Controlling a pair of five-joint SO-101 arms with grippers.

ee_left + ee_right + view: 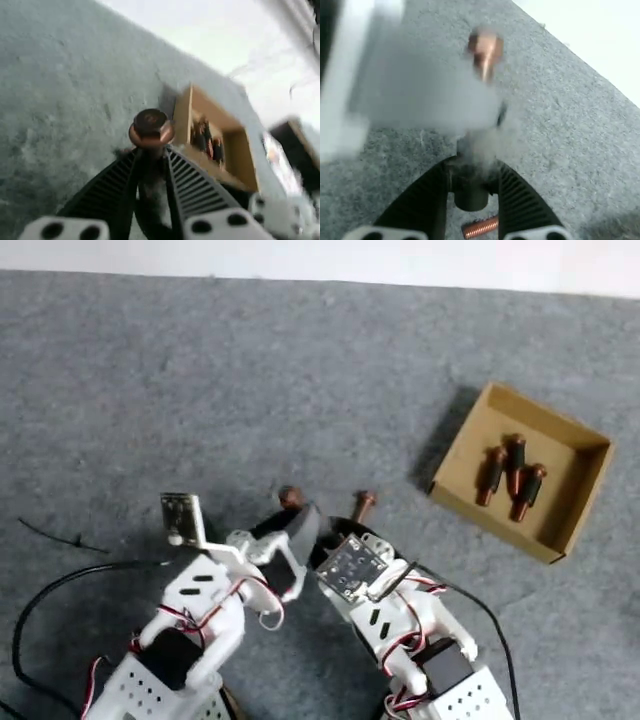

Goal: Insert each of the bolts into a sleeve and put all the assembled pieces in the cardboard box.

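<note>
Bolt is clamped in the left claw, well apart from the box, which holds three assembled pieces. Right claw, similarly far from the box, grips a dark sleeve.

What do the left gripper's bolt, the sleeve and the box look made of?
Bolt: likely metal, copper-coloured with a slight sheen on its hex head. Sleeve: dark, matte, perhaps rubber or plastic. Cardboard box: matte brown cardboard, thin folded walls.

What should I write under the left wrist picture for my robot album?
The left gripper pinches a copper bolt, with the cardboard box of assembled pieces behind.
</note>
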